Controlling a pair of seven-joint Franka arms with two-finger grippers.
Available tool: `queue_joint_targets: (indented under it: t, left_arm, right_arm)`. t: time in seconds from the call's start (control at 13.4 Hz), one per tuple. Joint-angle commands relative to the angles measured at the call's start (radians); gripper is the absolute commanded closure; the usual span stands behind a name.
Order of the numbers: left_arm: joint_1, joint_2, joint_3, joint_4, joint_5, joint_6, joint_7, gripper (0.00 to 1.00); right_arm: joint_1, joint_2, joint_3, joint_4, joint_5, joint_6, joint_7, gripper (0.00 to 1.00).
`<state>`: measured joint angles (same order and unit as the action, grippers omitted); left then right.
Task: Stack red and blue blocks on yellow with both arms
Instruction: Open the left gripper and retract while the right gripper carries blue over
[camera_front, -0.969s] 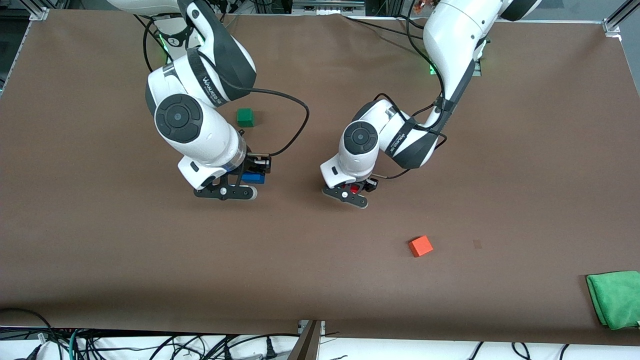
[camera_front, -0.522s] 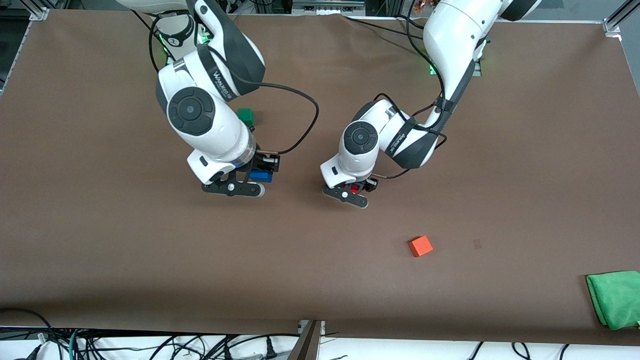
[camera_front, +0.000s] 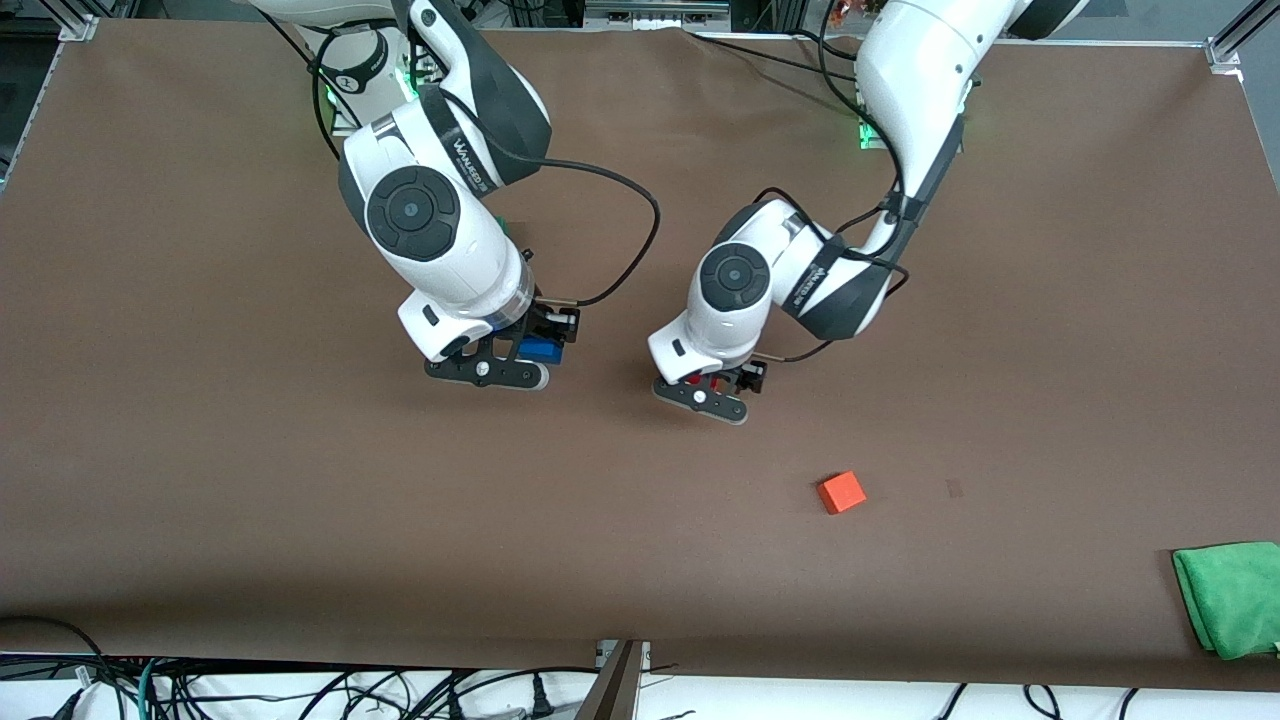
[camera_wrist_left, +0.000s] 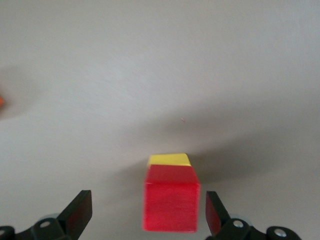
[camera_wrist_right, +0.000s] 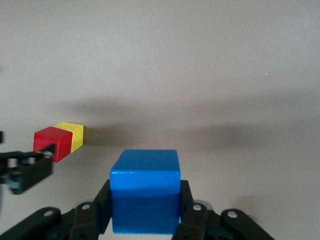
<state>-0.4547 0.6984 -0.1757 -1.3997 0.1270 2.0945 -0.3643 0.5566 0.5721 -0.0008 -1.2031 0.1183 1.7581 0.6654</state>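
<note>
The red block (camera_wrist_left: 171, 202) rests on top of the yellow block (camera_wrist_left: 169, 159), in the middle of the table. My left gripper (camera_wrist_left: 147, 211) stands open around the red block, one finger on each side with a gap to each face. In the front view only a bit of red (camera_front: 693, 378) shows under the left gripper (camera_front: 708, 390), and the yellow block is hidden there. My right gripper (camera_wrist_right: 145, 210) is shut on the blue block (camera_wrist_right: 145, 190) and holds it above the table beside the stack (camera_wrist_right: 49, 142), toward the right arm's end. The blue block (camera_front: 543, 350) also shows under the right gripper (camera_front: 520, 362).
An orange-red cube (camera_front: 841, 492) lies nearer the front camera, toward the left arm's end. A folded green cloth (camera_front: 1228, 597) sits at the table's near corner on that same end. Cables hang along the near table edge.
The left gripper has opened and let go of the red block, which now sits on the yellow one. The right arm has carried the blue block closer to the stack.
</note>
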Motion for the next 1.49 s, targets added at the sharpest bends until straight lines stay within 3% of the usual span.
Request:
queue_joint_targets:
  t: [0.0, 0.37, 0.6, 0.97, 1.42]
  left_arm:
    - [0.077, -0.068, -0.008, 0.008, 0.014, -0.04, 0.002, 0.0]
    - [0.27, -0.212, -0.008, 0.008, -0.007, -0.121, 0.016, 0.0]
    - [0.384, -0.333, 0.005, 0.004, -0.045, -0.25, 0.152, 0.0]
    - [0.542, -0.494, 0.061, -0.008, -0.112, -0.467, 0.316, 0.0]
    - [0.534, -0.498, 0.102, -0.001, -0.121, -0.519, 0.314, 0.0]
  right_arm:
    - [0.034, 0.022, -0.002, 0.033, 0.012, 0.018, 0.066, 0.79]
    - [0.147, 0.093, -0.005, 0.052, 0.003, 0.171, 0.282, 0.79]
    - [0.204, 0.202, -0.01, 0.155, 0.0, 0.248, 0.425, 0.79]
    - [0.266, 0.281, -0.015, 0.163, -0.037, 0.38, 0.533, 0.79]
    - [0.281, 0.362, -0.03, 0.224, -0.039, 0.437, 0.533, 0.79]
